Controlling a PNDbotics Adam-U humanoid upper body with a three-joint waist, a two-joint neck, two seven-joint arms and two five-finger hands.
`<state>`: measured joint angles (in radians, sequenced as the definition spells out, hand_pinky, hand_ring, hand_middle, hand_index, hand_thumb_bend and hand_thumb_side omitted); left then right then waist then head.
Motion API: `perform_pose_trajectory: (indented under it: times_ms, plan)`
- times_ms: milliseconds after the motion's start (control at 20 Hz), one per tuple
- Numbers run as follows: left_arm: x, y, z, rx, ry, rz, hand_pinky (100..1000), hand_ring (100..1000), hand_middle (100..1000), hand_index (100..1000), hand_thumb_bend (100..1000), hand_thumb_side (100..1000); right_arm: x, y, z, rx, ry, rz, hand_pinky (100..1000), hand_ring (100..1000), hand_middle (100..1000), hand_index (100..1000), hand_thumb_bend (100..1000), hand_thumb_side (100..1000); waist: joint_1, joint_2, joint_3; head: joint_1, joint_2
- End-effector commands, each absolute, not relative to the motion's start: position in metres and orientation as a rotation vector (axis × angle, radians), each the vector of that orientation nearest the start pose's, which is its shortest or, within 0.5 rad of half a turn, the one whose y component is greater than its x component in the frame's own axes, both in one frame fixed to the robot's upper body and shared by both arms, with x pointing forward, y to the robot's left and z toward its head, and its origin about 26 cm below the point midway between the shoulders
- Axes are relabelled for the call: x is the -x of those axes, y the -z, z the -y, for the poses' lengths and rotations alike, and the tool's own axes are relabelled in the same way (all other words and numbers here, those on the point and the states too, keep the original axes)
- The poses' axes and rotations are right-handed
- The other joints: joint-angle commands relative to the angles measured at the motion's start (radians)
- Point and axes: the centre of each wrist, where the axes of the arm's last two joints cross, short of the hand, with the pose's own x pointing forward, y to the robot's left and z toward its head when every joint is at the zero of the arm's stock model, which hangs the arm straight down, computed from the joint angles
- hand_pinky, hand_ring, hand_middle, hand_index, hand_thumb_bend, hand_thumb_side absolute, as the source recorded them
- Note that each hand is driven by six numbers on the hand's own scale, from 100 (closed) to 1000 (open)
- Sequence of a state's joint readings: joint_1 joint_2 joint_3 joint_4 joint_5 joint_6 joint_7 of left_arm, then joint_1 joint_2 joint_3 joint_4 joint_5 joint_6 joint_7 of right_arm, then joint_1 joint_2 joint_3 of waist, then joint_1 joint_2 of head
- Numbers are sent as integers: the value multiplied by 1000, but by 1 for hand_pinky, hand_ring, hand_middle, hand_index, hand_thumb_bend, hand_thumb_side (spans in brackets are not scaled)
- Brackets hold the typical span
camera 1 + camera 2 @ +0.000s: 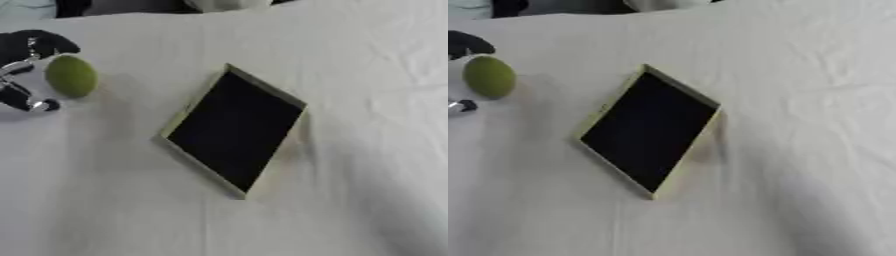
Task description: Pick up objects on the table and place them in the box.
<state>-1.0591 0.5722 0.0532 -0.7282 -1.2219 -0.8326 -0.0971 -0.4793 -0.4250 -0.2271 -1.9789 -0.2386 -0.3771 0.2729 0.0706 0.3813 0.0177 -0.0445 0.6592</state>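
A round green fruit (71,76) is at the far left of the white-clothed table. My left hand (22,55) comes in from the left edge. Its black fingers (39,42) curl over the top of the fruit, and the silver-tipped thumb (35,104) sits just below it, so the fruit lies between them. The box (204,97) lies in the middle of the table, turned like a diamond. It is shallow, with a pale yellow-green rim and a dark inside that holds nothing I can see. My right hand shows in neither view.
A wrinkled white cloth (367,125) covers the whole table, with open cloth to the right of and in front of the box. Dark and pale shapes (70,6) show beyond the far edge.
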Motion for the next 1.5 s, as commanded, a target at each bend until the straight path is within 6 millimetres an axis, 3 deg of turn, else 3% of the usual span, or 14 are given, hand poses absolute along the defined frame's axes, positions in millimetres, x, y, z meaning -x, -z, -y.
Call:
perform_pose_trajectory:
  times_ms: [50,250,650,850,950,1050,1150,1300,1500]
  plan:
    - [-484,-261,-371,1458,-2353,-2292,957,938,850,966,497,100,-300,-286,310,-53,742,-3302,708,803,603,848,100,536,-4,-23,-1,4,-3]
    - [-487,-261,-367,1481,-2379,-2354,932,927,836,955,455,100,-300,-287,310,-49,738,-3302,709,802,603,849,100,536,-4,-23,-4,5,-4]
    - [-491,-253,-364,1468,-2584,-2292,878,894,794,920,447,100,-300,-287,309,-43,734,-3303,709,803,603,849,100,536,-4,-21,-10,7,-4]
    - [-490,-254,-364,1513,-2557,-2303,720,739,631,820,347,100,-300,-287,309,-44,735,-3304,709,803,603,849,100,536,-3,-21,-9,6,-3]
    - [-490,-255,-363,1545,-2498,-2329,632,656,554,760,257,100,-300,-287,309,-45,734,-3304,709,803,603,849,100,535,-3,-22,-9,6,-3]
    - [-489,-258,-363,1585,-2414,-2364,551,586,494,697,228,100,-300,-287,310,-47,736,-3305,709,803,602,849,100,535,-4,-22,-8,6,-3]
    - [-488,-261,-361,1629,-2320,-2388,494,537,447,642,233,100,-300,-287,310,-49,736,-3306,709,803,602,849,100,535,-3,-22,-8,7,-3]
    - [-487,-267,-358,1669,-2184,-2400,447,496,411,597,309,100,-300,-287,310,-50,736,-3306,709,803,603,849,100,535,-4,-22,-7,6,-4]
    - [-481,-285,-349,1656,-2016,-2356,421,476,401,582,486,100,-300,-287,310,-53,731,-3305,710,803,603,849,100,535,-3,-22,-6,1,-7]
